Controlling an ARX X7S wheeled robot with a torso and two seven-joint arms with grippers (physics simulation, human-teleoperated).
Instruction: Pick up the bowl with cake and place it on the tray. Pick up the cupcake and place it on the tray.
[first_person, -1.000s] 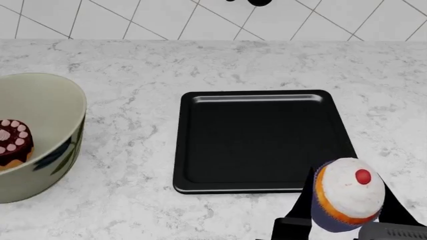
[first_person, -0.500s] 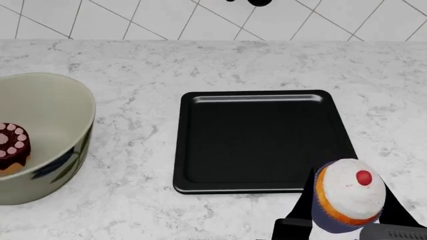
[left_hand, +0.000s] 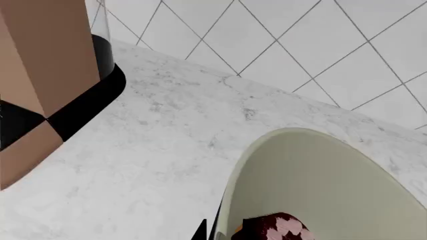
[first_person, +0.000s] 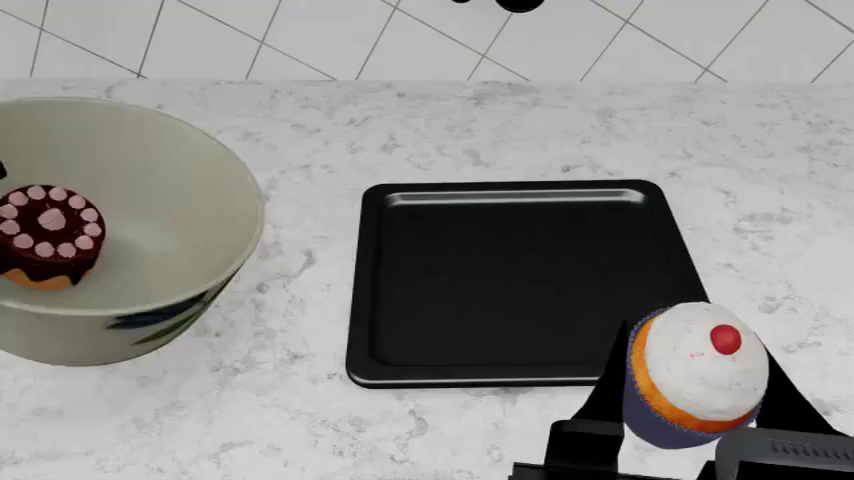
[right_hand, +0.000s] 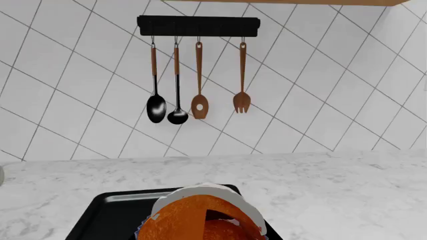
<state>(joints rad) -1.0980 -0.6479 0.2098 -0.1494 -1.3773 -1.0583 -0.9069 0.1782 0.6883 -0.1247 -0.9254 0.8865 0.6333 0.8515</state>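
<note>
The cream bowl (first_person: 174, 200) with a leaf pattern hangs above the counter to the left of the tray, and the chocolate cake (first_person: 51, 248) with pink dots lies inside it. In the left wrist view a dark finger (left_hand: 199, 232) of my left gripper (left_hand: 208, 232) sits against the rim of the bowl (left_hand: 320, 180), with the cake (left_hand: 277, 229) just inside. The black tray (first_person: 521, 290) lies flat in the middle. Over its near right corner, my right gripper (first_person: 694, 410) is shut on the cupcake (first_person: 701, 385), which fills the right wrist view's lower middle (right_hand: 200, 217).
White marble counter (first_person: 441, 130) runs back to a tiled wall. A black rack with several hanging utensils (right_hand: 198, 65) is on the wall behind the tray (right_hand: 113, 215). A tall brown and black object (left_hand: 47, 75) stands on the counter beyond the bowl.
The bowl with the cake has risen and moved right toward the tray. The cupcake in my right gripper has risen very slightly.
</note>
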